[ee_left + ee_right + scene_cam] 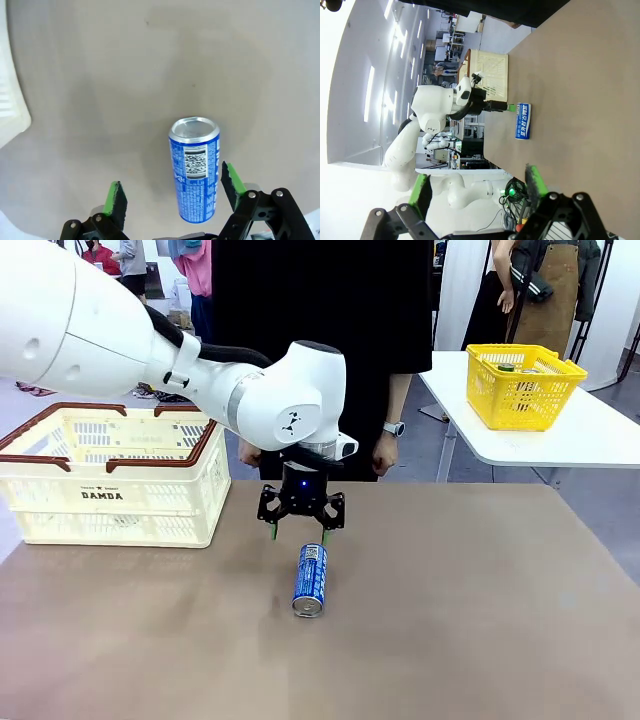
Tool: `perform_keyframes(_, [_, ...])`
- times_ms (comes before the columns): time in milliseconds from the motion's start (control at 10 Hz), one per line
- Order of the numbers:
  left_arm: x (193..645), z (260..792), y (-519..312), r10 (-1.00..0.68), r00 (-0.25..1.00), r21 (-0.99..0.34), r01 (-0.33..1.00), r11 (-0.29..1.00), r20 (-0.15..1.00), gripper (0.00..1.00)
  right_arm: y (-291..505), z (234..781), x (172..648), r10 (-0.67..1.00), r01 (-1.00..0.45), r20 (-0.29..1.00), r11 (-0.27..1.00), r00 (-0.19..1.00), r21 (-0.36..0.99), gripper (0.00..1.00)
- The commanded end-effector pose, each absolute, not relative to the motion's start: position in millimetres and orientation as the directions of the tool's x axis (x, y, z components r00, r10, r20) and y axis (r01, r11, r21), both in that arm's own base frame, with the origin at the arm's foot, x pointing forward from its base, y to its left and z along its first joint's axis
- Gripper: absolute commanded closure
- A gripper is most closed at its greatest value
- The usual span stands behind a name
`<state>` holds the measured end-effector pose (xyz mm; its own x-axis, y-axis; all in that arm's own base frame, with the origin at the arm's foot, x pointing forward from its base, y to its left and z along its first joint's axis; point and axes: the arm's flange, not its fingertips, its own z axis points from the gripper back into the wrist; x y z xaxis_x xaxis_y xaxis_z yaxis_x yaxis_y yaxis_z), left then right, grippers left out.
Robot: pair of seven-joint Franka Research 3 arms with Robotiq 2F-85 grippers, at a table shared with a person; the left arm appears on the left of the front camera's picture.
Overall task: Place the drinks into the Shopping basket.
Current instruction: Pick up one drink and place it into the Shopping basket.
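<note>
The left end effector (pixel 298 532) hung with its jaws spread wide and nothing between them, just above the twelve o'clock end of a blue can (pixel 311 578). The can lay on its side on the desk (pixel 480 620), silver top turned towards six o'clock in the front view. The Shopping basket (pixel 150 510) stood well apart, at about ten o'clock from the can. The right end effector (pixel 477 175) was likewise open and empty, far from the work.

The main risk was rolling. In the left wrist view the can sat off centre, close to the finger at three o'clock and farther from the one at nine o'clock. If the jaws closed from there, the near pad would likely have met the round wall first and nudged the can sideways before the other pad arrived.

A second risk was the grip point. The fingers seemed to line up with the can's bottom end rather than its middle, though the angle made this hard to judge. Held so, the can might have drooped or slipped on the way over the basket's brown rim, where a low carry could have clipped a handle
</note>
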<state>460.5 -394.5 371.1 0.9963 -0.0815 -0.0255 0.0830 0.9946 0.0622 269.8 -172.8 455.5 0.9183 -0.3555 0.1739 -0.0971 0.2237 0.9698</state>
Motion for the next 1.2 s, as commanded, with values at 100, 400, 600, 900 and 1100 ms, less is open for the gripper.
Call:
perform_keyframes(100, [461.5,361.9,-399.4,-0.117,0.993,0.068,0.119,0.991,-0.023,0.00,-173.0,458.0,271.6,-0.362,-0.117,0.189,0.210,0.913,0.971,0.00])
perform_keyframes(400, [447.8,351.2,-406.1,-0.132,0.991,0.009,0.133,0.991,-0.026,0.00,-173.0,458.0,271.6,-0.362,-0.117,0.189,0.210,0.913,0.971,0.00])
perform_keyframes(600, [420.8,347.2,-405.3,-0.163,0.986,-0.021,0.162,0.987,-0.022,0.00,-173.0,458.0,271.6,-0.362,-0.117,0.189,0.210,0.913,0.971,0.00])
perform_keyframes(900, [416.8,328.6,-400.8,-0.156,0.986,-0.014,0.156,0.988,-0.062,0.00,-173.0,458.0,271.6,-0.362,-0.117,0.189,0.210,0.913,0.971,0.00])
perform_keyframes(1100, [424.0,315.2,-392.9,-0.147,0.988,0.031,0.149,0.988,-0.045,0.00,-173.0,458.0,271.6,-0.362,-0.117,0.189,0.210,0.913,0.971,0.00])
